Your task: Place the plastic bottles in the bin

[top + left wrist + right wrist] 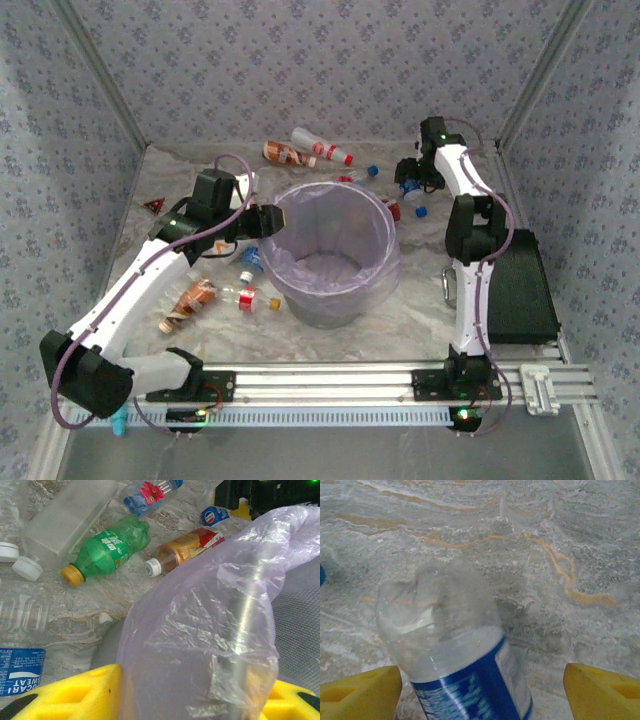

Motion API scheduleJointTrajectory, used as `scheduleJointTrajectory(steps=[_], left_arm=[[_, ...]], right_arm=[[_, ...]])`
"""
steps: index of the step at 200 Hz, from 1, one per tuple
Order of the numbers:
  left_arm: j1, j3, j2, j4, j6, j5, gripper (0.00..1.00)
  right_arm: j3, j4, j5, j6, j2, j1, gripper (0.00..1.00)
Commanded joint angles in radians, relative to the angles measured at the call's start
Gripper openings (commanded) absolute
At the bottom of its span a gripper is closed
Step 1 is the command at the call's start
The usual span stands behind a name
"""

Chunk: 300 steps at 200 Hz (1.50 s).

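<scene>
The bin (335,250), a round bucket lined with a lavender bag (210,630), stands mid-table. My left gripper (265,222) is at its left rim. In the left wrist view the yellow fingers (75,695) close on the bag-covered rim, left gripper (180,700) shut on it. Beyond the rim lie plastic bottles: a green one (110,545), a brown-labelled one (187,547) and a clear square one (65,520). My right gripper (408,182) is at the back right, open wide around a clear, blue-labelled bottle (455,650) that leans toward its left finger (360,692). Right gripper (481,692) has a gap at the other finger.
More bottles lie at the back (315,148) and front left (190,300) of the bin. A small red triangle (152,205) sits by the left wall. A black pad (515,285) lies right of the right arm. Patterned walls close in the table.
</scene>
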Motion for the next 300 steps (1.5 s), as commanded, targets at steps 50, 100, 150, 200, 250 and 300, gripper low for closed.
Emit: scheduleJointTrajectory(steps=[50,100,150,200,250,300], left_arm=[[-0.005,0.016,0.000,-0.035,0.020,-0.034,0.49],[-0.005,0.011,-0.003,-0.037,0.022,-0.040,0.50],[-0.005,0.024,-0.007,-0.039,0.023,-0.035,0.49],[-0.005,0.026,0.008,-0.032,0.029,-0.030,0.50],[-0.006,0.025,0.015,-0.018,0.036,-0.018,0.50],[-0.006,0.022,0.015,-0.012,0.039,-0.010,0.50]], right_arm=[[-0.003,0.006,-0.039,0.043,0.063,-0.012,0.73],[0.000,-0.013,-0.034,0.052,0.051,-0.024,0.64],[-0.016,-0.086,-0.022,0.038,-0.089,-0.040,0.57],[0.029,-0.290,-0.130,0.018,-0.304,-0.050,0.54],[0.007,-0.352,-0.224,0.003,-0.572,0.026,0.47],[0.099,-0.423,-0.177,-0.032,-0.700,0.278,0.45]])
